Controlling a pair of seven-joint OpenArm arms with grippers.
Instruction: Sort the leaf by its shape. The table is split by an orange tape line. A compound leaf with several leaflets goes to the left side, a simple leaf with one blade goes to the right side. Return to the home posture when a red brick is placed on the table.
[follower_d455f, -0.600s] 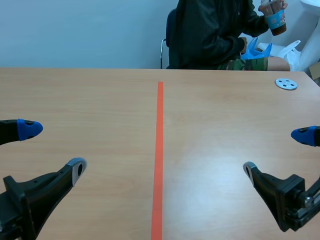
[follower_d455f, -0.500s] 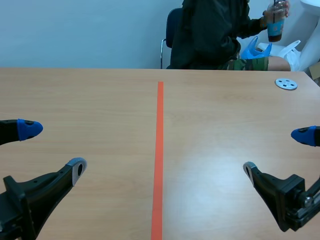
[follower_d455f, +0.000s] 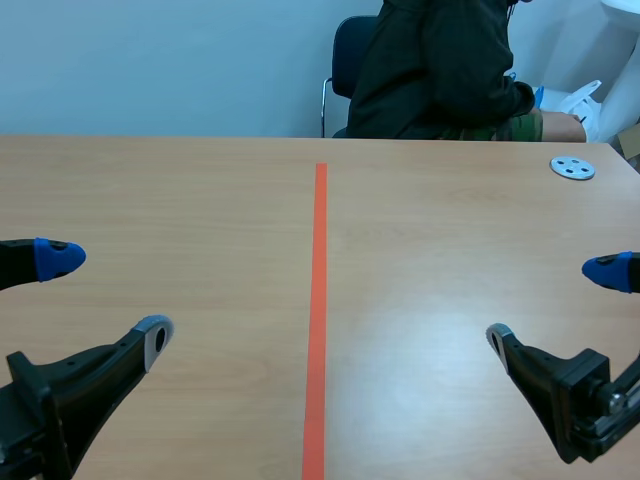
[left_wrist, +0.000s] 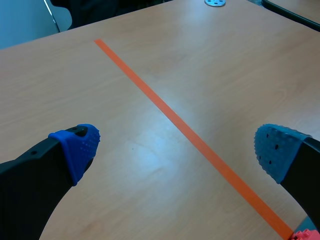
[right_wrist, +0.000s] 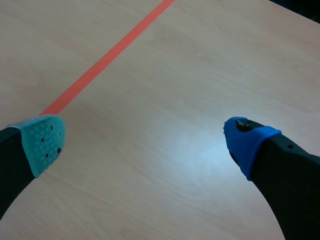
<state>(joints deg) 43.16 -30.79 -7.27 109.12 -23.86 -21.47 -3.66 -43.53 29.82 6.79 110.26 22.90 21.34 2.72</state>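
The left gripper (follower_d455f: 107, 299) hangs low over the near left part of the tabletop (follower_d455f: 180, 200), its fingers spread wide with nothing between them. The right gripper (follower_d455f: 551, 304) hangs over the near right part, just as wide open and holding nothing. The orange tape line (follower_d455f: 319, 300) runs from the near edge to the far edge, midway between them. No leaf can be seen in any view. A small grey disc (follower_d455f: 572, 168) lies near the far right corner. A person (follower_d455f: 440, 70) in dark clothes sits on a chair (follower_d455f: 345, 60) beyond the far edge.
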